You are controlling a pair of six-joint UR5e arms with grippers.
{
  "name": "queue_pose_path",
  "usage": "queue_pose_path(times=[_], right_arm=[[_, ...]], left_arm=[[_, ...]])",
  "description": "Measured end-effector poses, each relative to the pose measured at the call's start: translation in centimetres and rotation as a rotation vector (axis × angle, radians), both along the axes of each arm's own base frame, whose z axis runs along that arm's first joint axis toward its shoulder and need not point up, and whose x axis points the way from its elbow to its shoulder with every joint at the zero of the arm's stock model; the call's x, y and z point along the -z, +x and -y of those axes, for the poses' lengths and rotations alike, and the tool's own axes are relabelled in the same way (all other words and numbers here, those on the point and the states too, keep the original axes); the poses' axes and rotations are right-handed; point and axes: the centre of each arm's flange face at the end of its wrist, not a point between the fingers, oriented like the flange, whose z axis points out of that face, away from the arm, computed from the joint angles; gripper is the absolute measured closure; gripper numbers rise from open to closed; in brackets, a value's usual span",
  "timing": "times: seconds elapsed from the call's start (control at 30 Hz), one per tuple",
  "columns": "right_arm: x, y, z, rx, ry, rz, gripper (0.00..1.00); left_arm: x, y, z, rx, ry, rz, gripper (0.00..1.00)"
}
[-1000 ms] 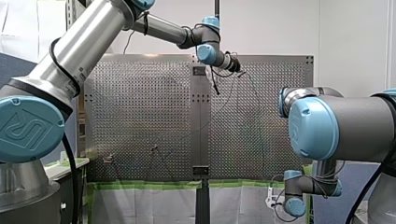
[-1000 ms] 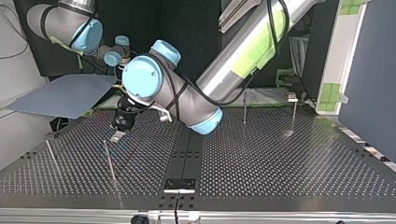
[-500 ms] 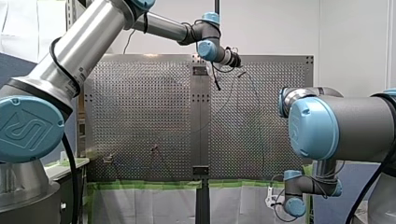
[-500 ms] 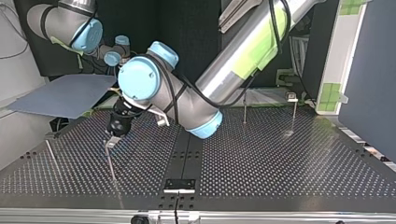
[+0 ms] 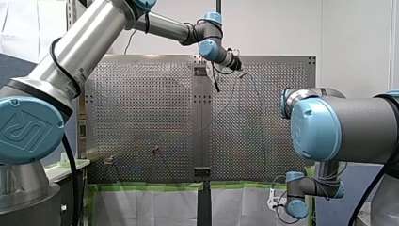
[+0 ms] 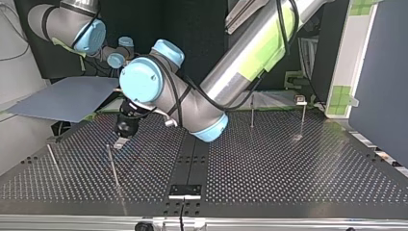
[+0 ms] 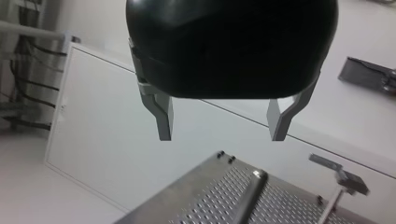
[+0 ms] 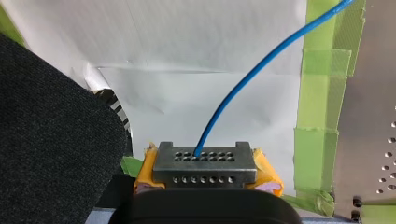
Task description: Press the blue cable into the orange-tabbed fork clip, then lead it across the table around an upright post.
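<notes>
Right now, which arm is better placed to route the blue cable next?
Right: my right gripper holds the blue cable, while my left gripper hangs open and empty above the table.

There are two arms, the left arm [image 6: 250,48] and the right arm [image 6: 62,21], over one surface [image 6: 288,163]. One blue cable [image 8: 233,93] shows. The top view gives two plain posts [image 6: 252,111] [image 6: 113,168] [image 6: 54,161] and two clip-topped posts [image 6: 302,115].

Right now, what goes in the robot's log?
left jaws: open, empty, near post | right jaws: shut on blue cable
</notes>
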Motion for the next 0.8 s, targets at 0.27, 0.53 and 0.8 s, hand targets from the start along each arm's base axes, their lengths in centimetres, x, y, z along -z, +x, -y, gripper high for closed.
queue_pose_path(times=[0.27, 0.53, 0.8], right_arm=[[0.0, 0.1, 0.0, -0.002, 0.001, -0.001, 1.0], [0.0, 0.1, -0.1, -0.002, 0.001, -0.001, 1.0], [0.0, 0.3, -0.1, -0.005, 0.001, -0.001, 1.0]], left_arm=[[0.7, -0.3, -1.0, -0.067, 0.081, -0.033, 0.0], [1.2, -0.4, -2.1, -0.135, 0.156, -0.051, 0.0], [1.2, -0.2, -2.6, -0.181, 0.178, -0.048, 0.0]])
